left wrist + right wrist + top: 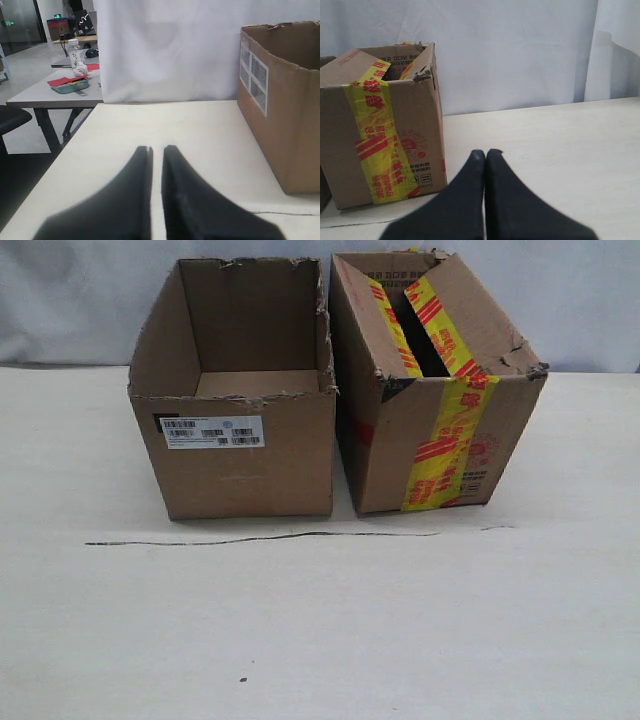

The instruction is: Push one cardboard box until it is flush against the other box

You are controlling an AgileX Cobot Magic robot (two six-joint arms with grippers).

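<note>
Cardboard box (280, 110) ahead and aside of the near-closed, empty left jaws; right jaws closed, empty, by other box (380, 125).

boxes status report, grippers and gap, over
Grippers: left gripper and right gripper shut, empty. Task: cardboard box beside other box, gap at base, not flush. Nothing between them.

soft even light, blurry left gripper (156, 149)
</note>
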